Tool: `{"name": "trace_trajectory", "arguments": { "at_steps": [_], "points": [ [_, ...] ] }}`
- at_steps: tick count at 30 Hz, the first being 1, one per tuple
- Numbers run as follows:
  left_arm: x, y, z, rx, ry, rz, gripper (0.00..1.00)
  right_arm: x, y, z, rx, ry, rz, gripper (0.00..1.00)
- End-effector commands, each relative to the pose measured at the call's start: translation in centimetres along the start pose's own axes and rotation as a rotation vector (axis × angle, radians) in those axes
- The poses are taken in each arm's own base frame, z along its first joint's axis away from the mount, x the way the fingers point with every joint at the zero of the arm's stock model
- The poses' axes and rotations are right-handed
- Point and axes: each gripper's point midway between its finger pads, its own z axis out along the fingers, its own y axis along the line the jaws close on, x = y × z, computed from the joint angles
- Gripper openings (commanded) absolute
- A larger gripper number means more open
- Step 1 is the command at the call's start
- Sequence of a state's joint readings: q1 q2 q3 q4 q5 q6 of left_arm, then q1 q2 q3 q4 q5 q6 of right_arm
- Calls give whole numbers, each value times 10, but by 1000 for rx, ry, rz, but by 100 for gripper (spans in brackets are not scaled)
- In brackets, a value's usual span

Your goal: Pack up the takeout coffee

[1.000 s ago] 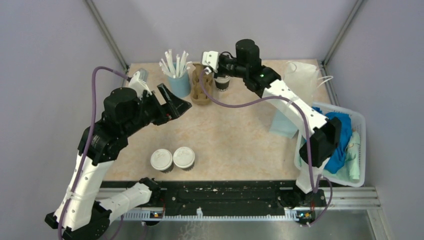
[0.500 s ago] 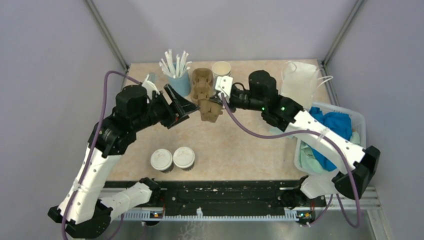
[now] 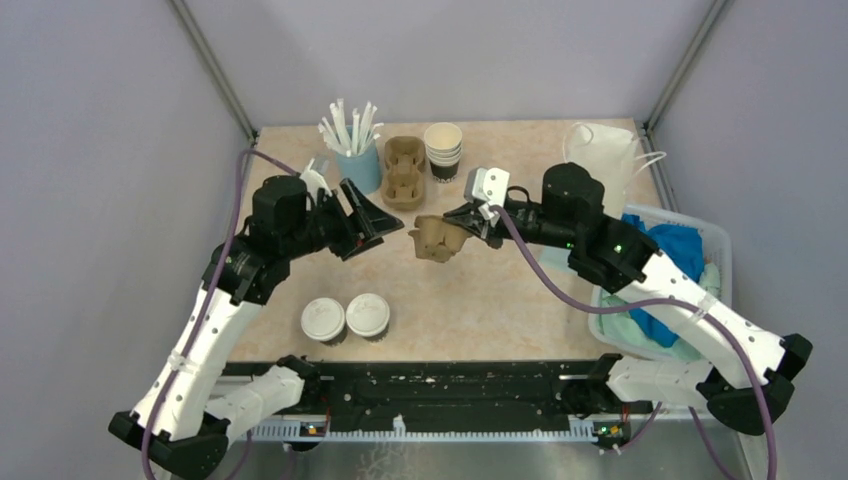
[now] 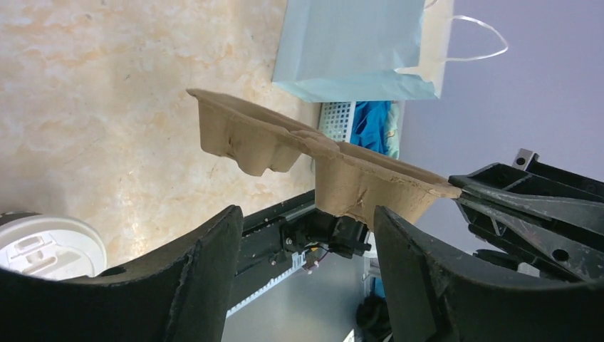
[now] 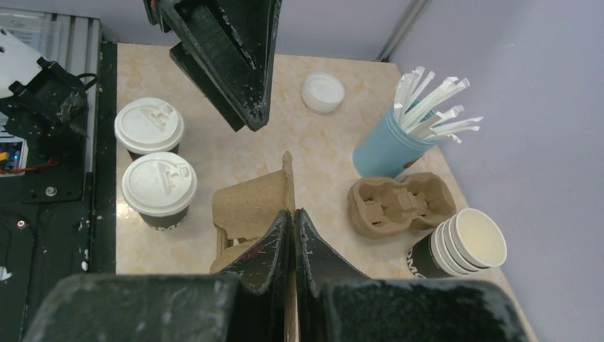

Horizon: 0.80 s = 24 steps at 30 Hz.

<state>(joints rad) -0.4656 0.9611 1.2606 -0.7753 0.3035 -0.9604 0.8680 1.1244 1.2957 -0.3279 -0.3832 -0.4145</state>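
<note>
Swinging away from the rear stack, the right gripper point(image 3: 466, 220) now holds its cardboard cup carrier point(image 3: 438, 240) at mid-frame. Its jaws are pinched flat on the carrier's edge, and the arm stretches long from the lower right. The left gripper point(image 3: 385, 228) has pushed in from the left, elbow bent high. Its jaws are spread wide and hold nothing, tips just short of the carrier. Down at lower centre-left, the first lidded coffee cup point(image 3: 323, 320) and second lidded coffee cup point(image 3: 368, 315) stand side by side on the table point(image 3: 500, 290), well apart from both grippers.
</note>
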Motion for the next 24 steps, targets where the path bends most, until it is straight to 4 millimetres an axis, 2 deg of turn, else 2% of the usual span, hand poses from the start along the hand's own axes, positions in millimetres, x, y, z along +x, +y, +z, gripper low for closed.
{"name": "trace_trajectory", "arguments": {
  "at_steps": [1, 3, 5, 14, 20, 24],
  "points": [
    [-3, -14, -9, 105, 29, -4, 73, -16, 1, -21, 33, -30, 7, 0],
    [4, -3, -8, 79, 100, -151, 68, -19, 2, -27, 36, -37, -4, 0],
    [7, -2, -8, 101, 161, -291, 66, -18, 5, -31, 23, -30, -20, 0],
    [0, -23, -16, 266, 284, -857, 66, -6, 14, -21, -55, -9, -97, 0],
    [16, -14, -11, 161, 427, -988, 63, 2, 16, -6, -90, -7, -126, 0],
    [15, -12, -8, 123, 431, -1005, 62, 4, 17, 5, -109, -8, -138, 0]
  ]
}}
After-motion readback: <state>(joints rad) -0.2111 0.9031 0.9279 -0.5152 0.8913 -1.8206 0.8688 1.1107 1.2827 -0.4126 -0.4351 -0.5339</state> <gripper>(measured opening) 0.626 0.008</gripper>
